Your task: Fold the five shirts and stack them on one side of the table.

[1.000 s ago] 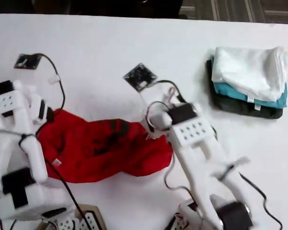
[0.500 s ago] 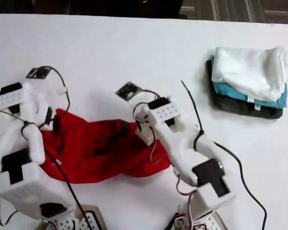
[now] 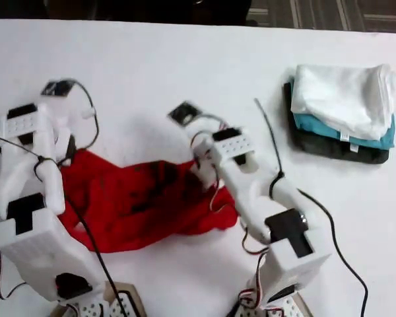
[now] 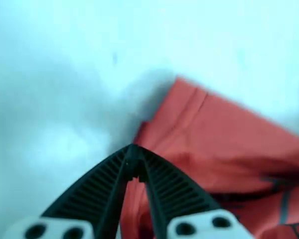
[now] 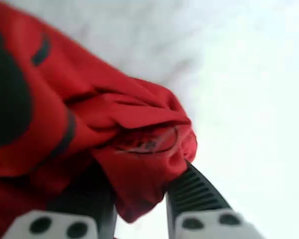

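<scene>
A crumpled red shirt (image 3: 138, 198) with a black print lies on the white table (image 3: 185, 59), left of centre. My left gripper (image 3: 69, 153) sits at the shirt's left far corner. In the left wrist view that left gripper (image 4: 133, 152) has its jaws closed to a point on the red shirt's hem (image 4: 189, 134). My right gripper (image 3: 201, 168) is at the shirt's right far corner. The right wrist view has the right gripper (image 5: 139, 177) shut on a bunched fold of red shirt (image 5: 139, 129).
At the right side stands a stack of folded shirts: white (image 3: 343, 92) on top, teal (image 3: 336, 132) under it, dark (image 3: 330, 150) at the bottom. Both arm bases and loose cables (image 3: 330, 231) occupy the front edge. The far half of the table is mostly bare.
Both arms have closed on the shirt's two far corners. The right arm swung left, then settled on the shirt's right corner. The stack is unmoved.
</scene>
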You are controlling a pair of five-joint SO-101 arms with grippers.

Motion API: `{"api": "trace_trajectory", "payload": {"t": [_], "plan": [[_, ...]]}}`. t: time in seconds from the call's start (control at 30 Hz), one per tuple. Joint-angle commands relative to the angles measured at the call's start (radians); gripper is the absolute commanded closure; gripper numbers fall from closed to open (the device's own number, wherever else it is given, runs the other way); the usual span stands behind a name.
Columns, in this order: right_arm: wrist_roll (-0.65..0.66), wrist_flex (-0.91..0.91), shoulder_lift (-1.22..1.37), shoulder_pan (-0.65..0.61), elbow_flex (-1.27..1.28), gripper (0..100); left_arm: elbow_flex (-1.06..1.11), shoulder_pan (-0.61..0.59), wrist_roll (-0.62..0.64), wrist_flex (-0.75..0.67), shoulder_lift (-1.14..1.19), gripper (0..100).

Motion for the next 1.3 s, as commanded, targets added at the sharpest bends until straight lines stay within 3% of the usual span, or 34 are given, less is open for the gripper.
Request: {"api": "trace_trajectory", "payload": {"t": [0.0,0.27,0.47,0.53,0.63,0.7,0.8,0.97,1.27], "plan": [[0.003,-0.021,-0.005,0.076,-0.158,98.0,-0.151,0.043,0.031,0.063,-0.008,97],[-0.003,0.104,0.004,0.13,-0.514,98.0,-0.371,0.091,0.044,0.169,-0.008,97],[-0.002,0.124,0.005,0.13,-0.568,97.4,-0.384,0.107,0.044,0.299,-0.006,97],[-0.002,0.153,0.002,0.133,-0.569,92.0,-0.363,0.123,0.044,0.356,-0.011,97],[0.005,0.199,-0.005,0.133,-0.575,75.0,-0.325,0.127,0.034,0.39,-0.014,93],[0.005,0.211,-0.005,0.133,-0.575,66.3,-0.292,0.127,0.008,0.394,-0.015,87],[0.005,0.222,-0.005,0.133,-0.575,66.2,-0.217,0.124,-0.038,0.394,-0.017,79],[0.005,0.246,-0.028,0.134,-0.575,67.8,-0.059,0.107,-0.064,0.358,-0.054,81],[0.006,0.343,-0.194,0.139,-0.574,67.9,0.374,0.127,-0.055,0.155,-0.442,80]]}}
